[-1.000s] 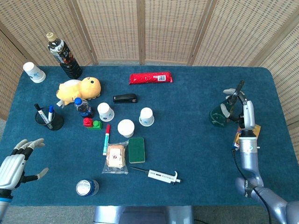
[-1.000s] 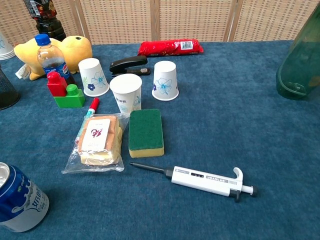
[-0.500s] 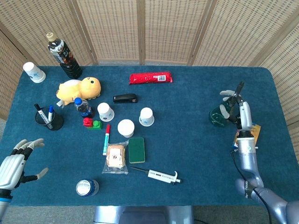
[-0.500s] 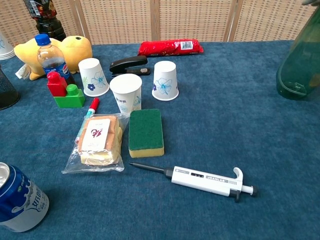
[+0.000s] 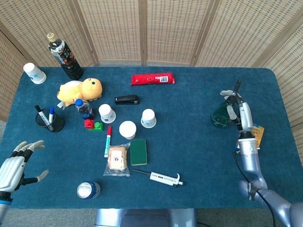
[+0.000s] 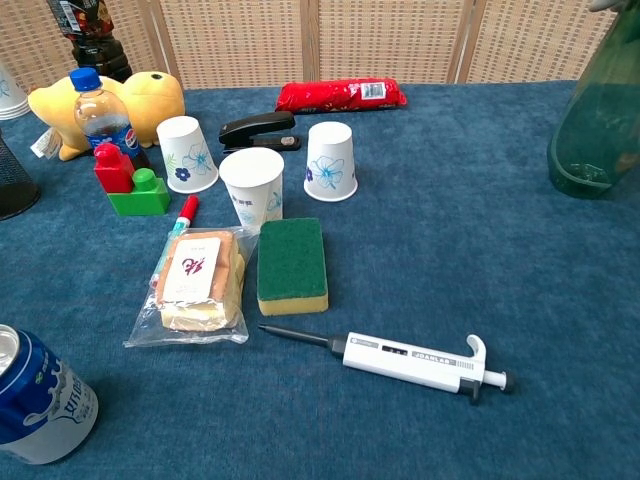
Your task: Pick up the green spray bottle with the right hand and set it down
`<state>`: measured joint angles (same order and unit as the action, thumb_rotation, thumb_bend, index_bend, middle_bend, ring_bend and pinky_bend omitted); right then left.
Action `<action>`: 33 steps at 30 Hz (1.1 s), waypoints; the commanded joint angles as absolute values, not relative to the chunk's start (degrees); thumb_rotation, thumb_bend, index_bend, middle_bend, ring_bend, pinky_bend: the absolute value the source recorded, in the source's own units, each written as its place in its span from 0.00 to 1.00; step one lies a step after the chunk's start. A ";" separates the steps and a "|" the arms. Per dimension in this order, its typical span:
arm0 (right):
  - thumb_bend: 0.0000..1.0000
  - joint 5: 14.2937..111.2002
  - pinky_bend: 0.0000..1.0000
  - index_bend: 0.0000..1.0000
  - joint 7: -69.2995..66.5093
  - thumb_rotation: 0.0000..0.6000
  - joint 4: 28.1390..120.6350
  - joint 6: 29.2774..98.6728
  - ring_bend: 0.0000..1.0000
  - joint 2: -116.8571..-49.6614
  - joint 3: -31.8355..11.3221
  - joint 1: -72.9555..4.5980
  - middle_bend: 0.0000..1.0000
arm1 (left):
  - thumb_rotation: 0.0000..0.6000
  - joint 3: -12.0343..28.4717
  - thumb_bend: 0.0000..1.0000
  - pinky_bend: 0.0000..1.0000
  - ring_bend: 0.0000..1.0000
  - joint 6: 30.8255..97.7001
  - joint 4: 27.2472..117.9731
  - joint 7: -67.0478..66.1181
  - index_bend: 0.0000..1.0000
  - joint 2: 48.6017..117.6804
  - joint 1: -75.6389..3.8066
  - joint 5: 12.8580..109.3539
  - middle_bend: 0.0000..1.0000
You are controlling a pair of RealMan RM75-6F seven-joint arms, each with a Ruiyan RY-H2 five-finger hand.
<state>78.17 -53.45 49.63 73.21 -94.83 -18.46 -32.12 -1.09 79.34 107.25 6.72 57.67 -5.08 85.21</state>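
Green spray bottle gripped by the right hand near the counter's right edge.
The bottle stands well right of the paper cups; the left hand waits with fingers spread, holding nothing, at the front left corner.

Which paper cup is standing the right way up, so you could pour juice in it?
The middle cup, just behind the green sponge. Its open mouth faces up; the other cups are upside down.
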 commanded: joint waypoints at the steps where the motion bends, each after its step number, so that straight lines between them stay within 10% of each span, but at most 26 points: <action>1: 0.28 78.18 0.29 0.27 -53.36 0.16 49.63 73.09 0.18 -94.81 -18.48 -32.28 0.32 | 1.00 -1.09 0.28 0.06 0.19 79.36 107.21 6.81 0.13 57.68 -5.06 85.17 0.27; 33: 0.23 76.65 0.23 0.22 -54.74 0.05 48.71 70.00 0.14 -94.05 -19.01 -32.83 0.28 | 1.00 -0.91 0.28 0.06 0.18 79.45 107.15 7.10 0.13 57.70 -5.17 85.22 0.27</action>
